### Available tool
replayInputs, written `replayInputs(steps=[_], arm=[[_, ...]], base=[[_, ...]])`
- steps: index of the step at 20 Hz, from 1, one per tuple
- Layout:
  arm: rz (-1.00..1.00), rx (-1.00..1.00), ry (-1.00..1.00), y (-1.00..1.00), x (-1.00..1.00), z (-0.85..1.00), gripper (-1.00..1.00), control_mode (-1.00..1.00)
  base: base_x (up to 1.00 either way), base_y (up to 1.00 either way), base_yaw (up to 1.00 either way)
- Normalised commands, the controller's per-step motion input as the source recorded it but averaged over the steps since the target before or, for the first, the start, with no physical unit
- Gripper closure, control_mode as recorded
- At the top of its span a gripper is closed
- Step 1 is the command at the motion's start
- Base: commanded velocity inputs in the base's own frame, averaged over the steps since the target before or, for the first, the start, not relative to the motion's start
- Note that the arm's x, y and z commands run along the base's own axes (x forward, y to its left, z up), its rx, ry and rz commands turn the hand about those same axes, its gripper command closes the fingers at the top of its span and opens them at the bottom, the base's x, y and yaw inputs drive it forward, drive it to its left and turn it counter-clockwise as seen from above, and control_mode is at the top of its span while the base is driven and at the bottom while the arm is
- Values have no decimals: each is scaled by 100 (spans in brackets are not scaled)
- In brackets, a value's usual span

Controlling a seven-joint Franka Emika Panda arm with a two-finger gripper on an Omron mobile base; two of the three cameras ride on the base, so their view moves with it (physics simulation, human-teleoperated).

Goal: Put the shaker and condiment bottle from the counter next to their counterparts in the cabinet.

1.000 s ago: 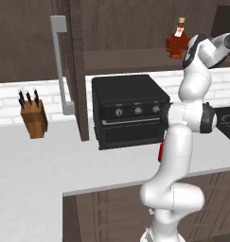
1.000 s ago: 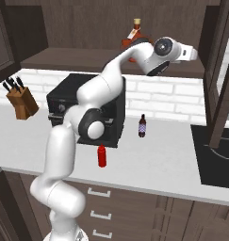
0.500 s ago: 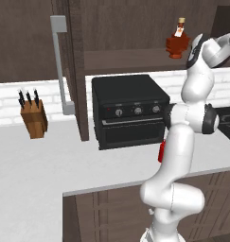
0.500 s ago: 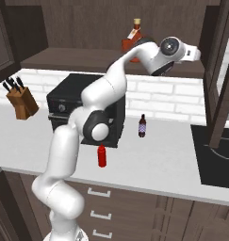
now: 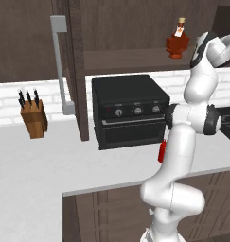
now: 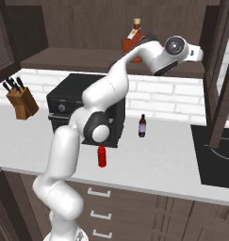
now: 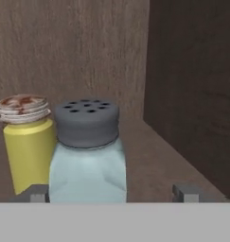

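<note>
Inside the dark brown wooden wall cabinet, the small pale blue-grey translucent shaker with a grey perforated cap stands upright on the plank shelf, just beside the yellow-green shaker with a stained pale cap; whether they touch cannot be told. The claw is released, its two tips standing wide to either side of the blue-grey shaker, apart from it. The cabinet's side wall rises close on the right, with bare shelf between. The squat red-brown bottle with tan neck stands further along the shelf. The slim bright red squeeze bottle stands upright on the white desk, near its front edge, open desk around it.
</note>
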Motion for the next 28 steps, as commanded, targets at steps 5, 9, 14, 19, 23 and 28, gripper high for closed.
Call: replayInputs(steps=[5,9,14,19,23,28], arm=[[0,0,0,12,-31,1,-100,-100],[0,0,1,36,-22,0,-100,-100],[1,0,3,46,-26,0,-100,-100],[0,0,0,26,-65,0,-100,-100],[0,0,0,18,-84,0,-100,-100],[0,0,0,56,-66,0,-100,-100]], base=[[0,0,0],[0,0,0],[0,0,0],[0,0,0],[0,0,0],[0,0,0]])
